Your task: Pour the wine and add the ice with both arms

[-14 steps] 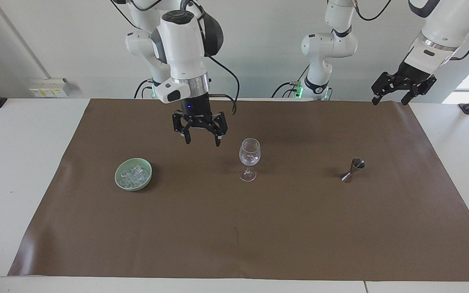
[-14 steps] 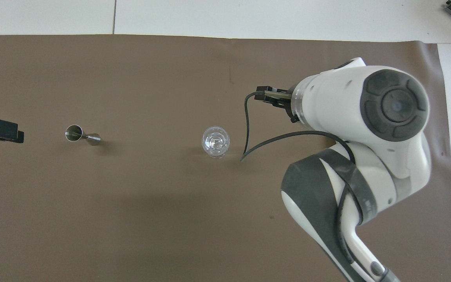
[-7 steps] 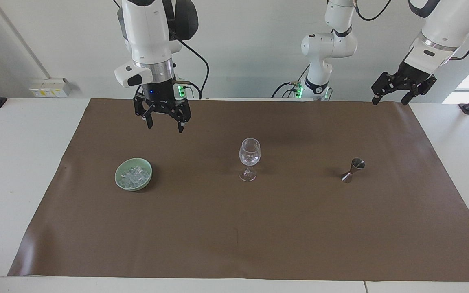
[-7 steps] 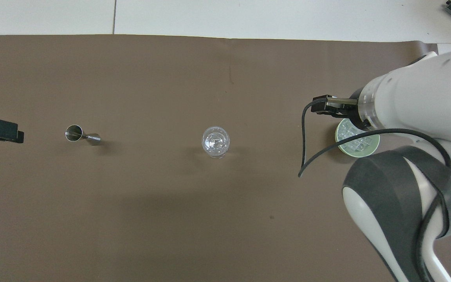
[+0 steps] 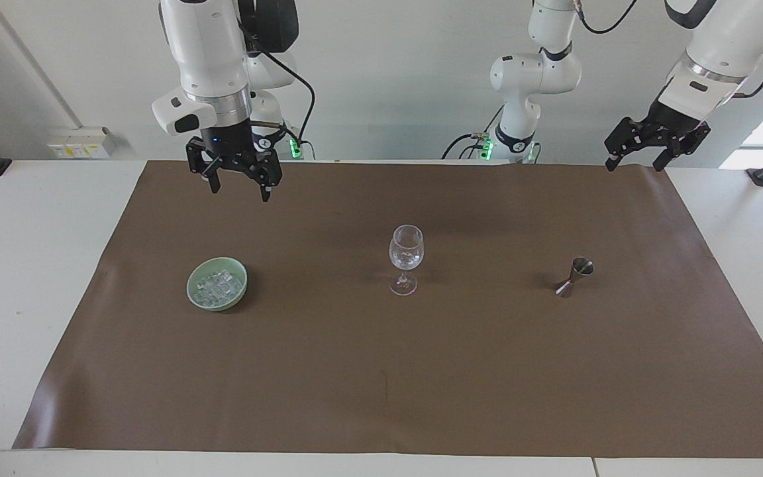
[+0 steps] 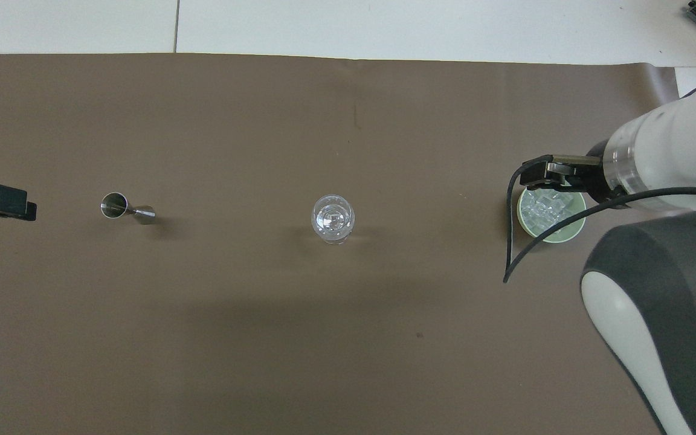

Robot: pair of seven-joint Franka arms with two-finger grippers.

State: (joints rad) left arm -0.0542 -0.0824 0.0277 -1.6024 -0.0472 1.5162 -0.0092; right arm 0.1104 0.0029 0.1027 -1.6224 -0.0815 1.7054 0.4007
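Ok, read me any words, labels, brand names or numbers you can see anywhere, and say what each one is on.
No readable text in either view.
Wine glass, jigger and green bowl of ice: no markings visible.
White wall box: any label too small to read.

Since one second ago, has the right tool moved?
Yes. The right tool has travelled away from the wine glass toward the right arm's end, and now hangs open above the mat.
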